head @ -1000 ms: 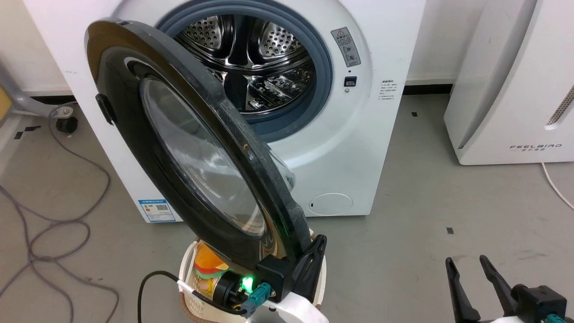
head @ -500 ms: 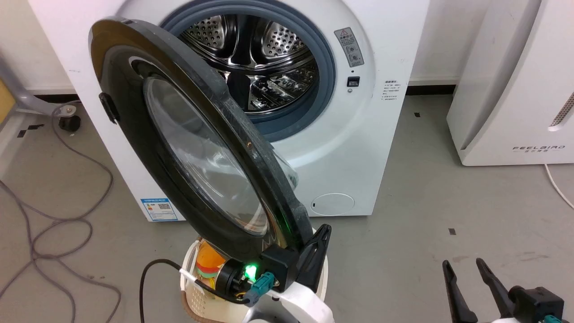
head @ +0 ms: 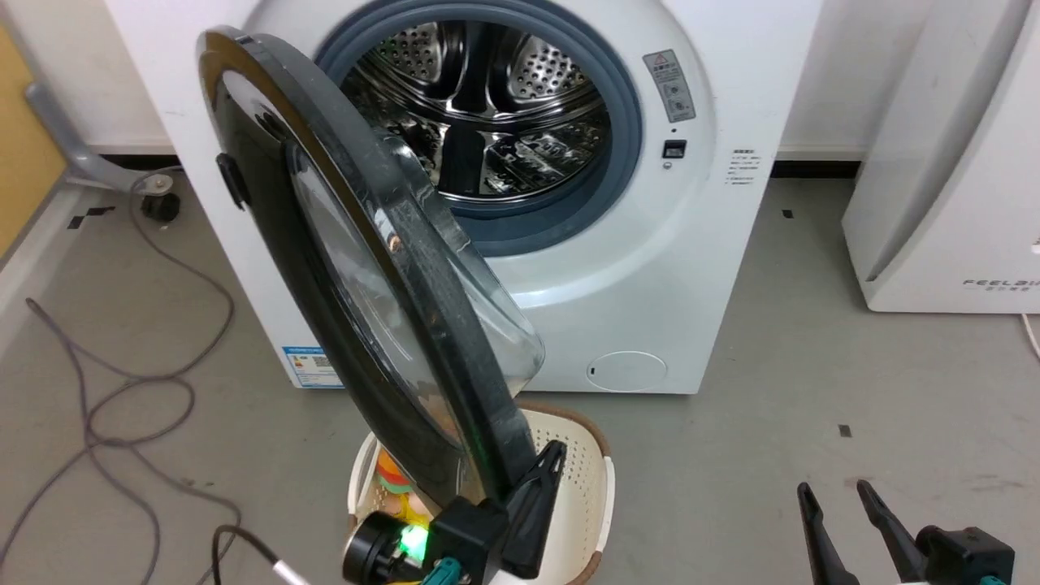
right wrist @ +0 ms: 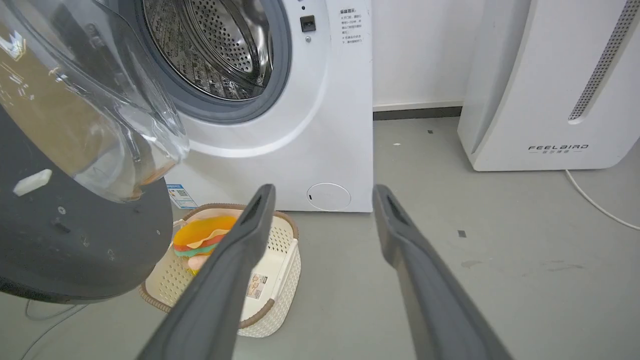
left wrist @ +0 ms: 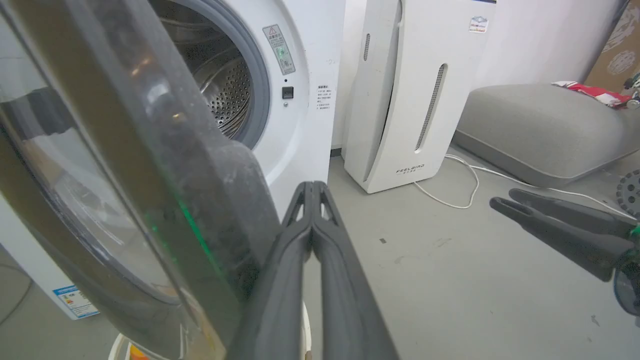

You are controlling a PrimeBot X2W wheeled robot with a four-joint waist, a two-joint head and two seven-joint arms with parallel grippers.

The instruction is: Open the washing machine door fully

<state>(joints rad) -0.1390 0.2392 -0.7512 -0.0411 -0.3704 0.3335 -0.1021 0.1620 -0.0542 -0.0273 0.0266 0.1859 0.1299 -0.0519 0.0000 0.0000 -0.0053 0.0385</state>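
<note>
The white appliance [right wrist: 550, 75] on the right carries the word FEELBIRD in grey letters near its base. On the washing machine [head: 650, 284], a grey sticker [head: 670, 85] with a red warning triangle sits just right of the drum [head: 487, 106]. Its print, and the small black lines further right, are too small to read. A blue label [head: 313, 367] is at the lower left corner of the front, also not readable.

The washing machine door [head: 325, 268] hangs from the left side of the machine and stands out toward the near side, its lower rim above a cream basket [head: 601, 487]. The left gripper [left wrist: 312, 189] has its fingers pressed together with nothing between them, and they lie against the right side of the door rim. The right gripper [right wrist: 324, 192] is spread, low at the near right, well apart from the door.

Compared with one second ago, the door is turned more edge-on to the head camera, and more of the drum and the basket shows. The camera itself has also shifted.
</note>
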